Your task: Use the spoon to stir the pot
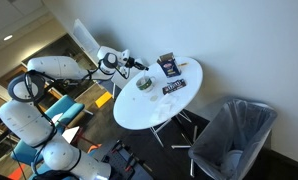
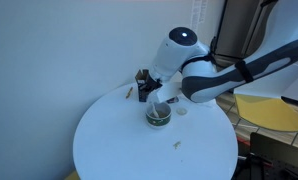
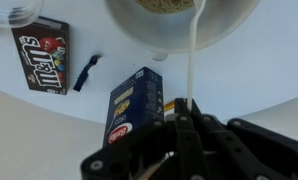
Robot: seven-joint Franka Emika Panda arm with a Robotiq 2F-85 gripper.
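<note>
The small white pot point(image 3: 179, 30) with a pale inside and some brownish food sits at the top of the wrist view. My gripper point(image 3: 189, 115) is shut on the thin white handle of the spoon point(image 3: 194, 60), which runs from the jaws into the pot. The spoon's bowl is hidden inside the pot. In both exterior views the gripper point(image 1: 135, 68) point(image 2: 161, 97) hangs just above the pot point(image 1: 146, 84) point(image 2: 157, 117) on the round white table point(image 1: 139, 110) point(image 2: 119, 150).
An upright dark blue box point(image 3: 137, 105) point(image 1: 169, 65) stands close beside the pot. A flat dark M&M's packet point(image 3: 44, 55) point(image 1: 174, 88) lies near it. A small dark wrapper point(image 3: 84, 72) and a clear glass point(image 3: 14, 10) are on the table. A teal chair point(image 1: 234, 135) stands beside the table.
</note>
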